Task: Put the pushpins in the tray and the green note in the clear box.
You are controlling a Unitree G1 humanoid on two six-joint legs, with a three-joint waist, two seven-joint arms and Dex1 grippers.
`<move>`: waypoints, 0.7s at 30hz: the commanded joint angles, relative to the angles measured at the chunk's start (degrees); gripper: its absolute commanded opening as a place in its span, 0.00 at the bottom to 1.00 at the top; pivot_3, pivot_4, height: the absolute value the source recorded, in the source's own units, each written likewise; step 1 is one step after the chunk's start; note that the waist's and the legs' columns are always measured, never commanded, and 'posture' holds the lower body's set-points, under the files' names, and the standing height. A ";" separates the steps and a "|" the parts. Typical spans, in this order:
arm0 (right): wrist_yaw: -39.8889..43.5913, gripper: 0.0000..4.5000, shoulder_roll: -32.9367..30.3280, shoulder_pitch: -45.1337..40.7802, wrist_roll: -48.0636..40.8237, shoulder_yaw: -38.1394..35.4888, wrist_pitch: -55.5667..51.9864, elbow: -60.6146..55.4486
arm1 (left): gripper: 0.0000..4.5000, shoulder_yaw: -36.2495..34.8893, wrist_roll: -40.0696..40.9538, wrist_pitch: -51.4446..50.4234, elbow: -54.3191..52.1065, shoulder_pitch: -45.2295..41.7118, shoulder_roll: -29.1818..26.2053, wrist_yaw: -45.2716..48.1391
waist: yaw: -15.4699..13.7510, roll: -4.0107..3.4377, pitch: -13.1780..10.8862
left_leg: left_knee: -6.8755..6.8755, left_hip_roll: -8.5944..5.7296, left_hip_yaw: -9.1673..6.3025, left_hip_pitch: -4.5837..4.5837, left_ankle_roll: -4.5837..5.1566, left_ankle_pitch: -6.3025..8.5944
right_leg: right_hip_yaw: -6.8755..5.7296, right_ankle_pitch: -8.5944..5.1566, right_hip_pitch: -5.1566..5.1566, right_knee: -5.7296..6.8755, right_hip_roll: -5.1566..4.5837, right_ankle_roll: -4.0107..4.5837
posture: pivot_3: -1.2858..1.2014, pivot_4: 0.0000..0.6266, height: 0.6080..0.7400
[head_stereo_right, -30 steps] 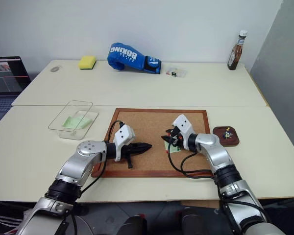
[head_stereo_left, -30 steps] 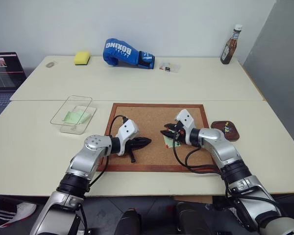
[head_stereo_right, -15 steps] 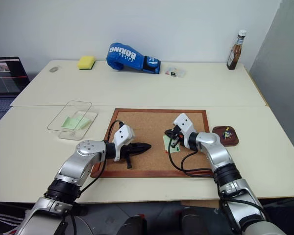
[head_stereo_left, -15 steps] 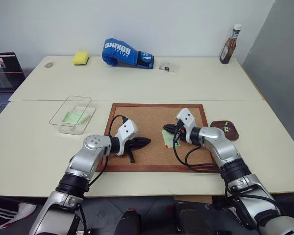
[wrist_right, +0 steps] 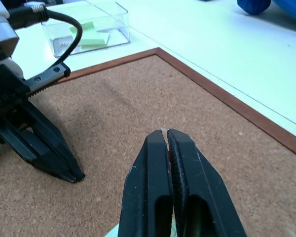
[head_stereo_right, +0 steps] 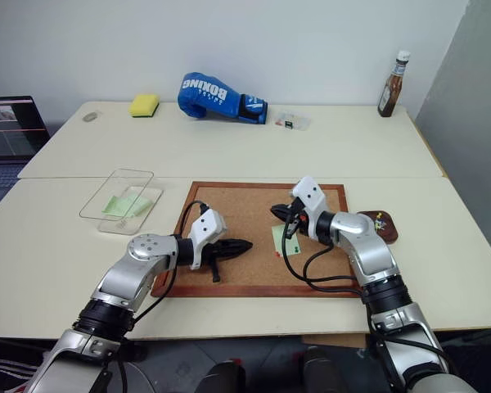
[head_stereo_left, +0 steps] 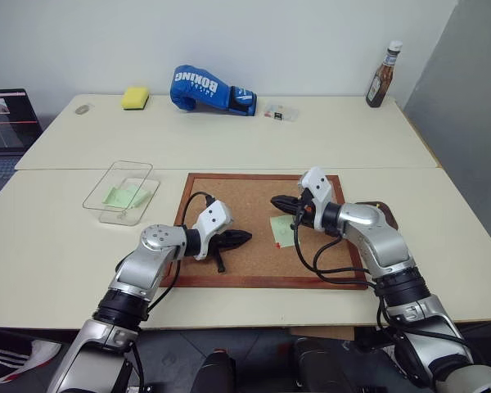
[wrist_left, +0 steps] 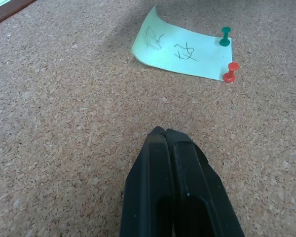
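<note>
The green note (head_stereo_left: 282, 231) lies on the cork board (head_stereo_left: 229, 196), one corner curled up. A red pushpin (wrist_left: 230, 72) and a green pin (wrist_left: 225, 37) stand in its near edge. My right gripper (head_stereo_left: 275, 201) hovers just above the note's back corner, shut, with a thin red sliver between its fingers (wrist_right: 158, 163) that looks like a pushpin. To the left of the note, my left gripper (head_stereo_left: 249, 237) rests shut and empty on the cork. The tray (head_stereo_right: 387, 230) sits right of the board, partly behind my right arm. The clear box (head_stereo_left: 119, 192) at the left holds green slips.
Along the back of the table are a blue boxing glove (head_stereo_left: 204, 86), a yellow sponge (head_stereo_left: 136, 97), a tiny clear case (head_stereo_left: 280, 111) and a sauce bottle (head_stereo_left: 380, 75). A laptop (head_stereo_left: 4, 123) sits at the far left. My right arm's cable loops over the board's front right.
My right gripper closed at the note's corner and rose off the board, drawing back a little. The note stayed put. The left gripper has not moved.
</note>
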State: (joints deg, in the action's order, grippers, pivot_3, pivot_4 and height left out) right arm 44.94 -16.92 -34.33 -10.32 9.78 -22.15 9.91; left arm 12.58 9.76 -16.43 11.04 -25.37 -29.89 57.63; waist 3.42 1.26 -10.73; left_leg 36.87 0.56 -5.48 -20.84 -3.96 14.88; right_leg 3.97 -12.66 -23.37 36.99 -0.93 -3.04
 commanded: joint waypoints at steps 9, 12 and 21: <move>-4.86 0.01 -6.51 4.72 -2.67 -9.78 -6.27 -14.93 | 0.00 2.52 -2.44 -3.17 1.39 2.90 -1.01 0.02 | -0.10 -0.01 0.00 | -0.01 0.00 0.00 -0.04 0.00 0.00 | 0.00 0.00 -0.01 -0.02 0.00 -0.01 | 0.52 0.24 1.00; -7.01 0.01 -10.33 8.01 -3.14 -13.81 -9.76 -19.31 | 0.00 2.36 -1.95 -3.41 1.25 2.99 -0.91 0.10 | -0.16 -0.01 0.01 | -0.05 0.00 0.01 -0.06 0.00 0.01 | 0.00 -0.01 -0.01 -0.10 -0.01 -0.01 | 0.52 0.24 1.00; -12.30 0.01 -16.05 15.23 -0.58 -19.63 -9.78 -14.99 | 0.00 2.81 -1.89 -3.27 1.98 2.04 -0.64 1.14 | -0.02 -0.04 0.03 | -0.08 0.00 0.10 -0.03 0.01 0.02 | 0.05 -0.09 -0.01 -0.12 -0.02 0.09 | 0.52 0.24 1.00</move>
State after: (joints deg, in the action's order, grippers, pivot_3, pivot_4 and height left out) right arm 33.56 -33.01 -19.31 -10.70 -8.83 -33.15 -5.87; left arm 12.69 9.87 -17.29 10.16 -25.09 -30.12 57.65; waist 3.41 1.22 -10.70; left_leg 36.78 0.56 -5.37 -20.86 -3.95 14.90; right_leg 4.03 -12.75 -23.38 36.87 -0.95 -2.95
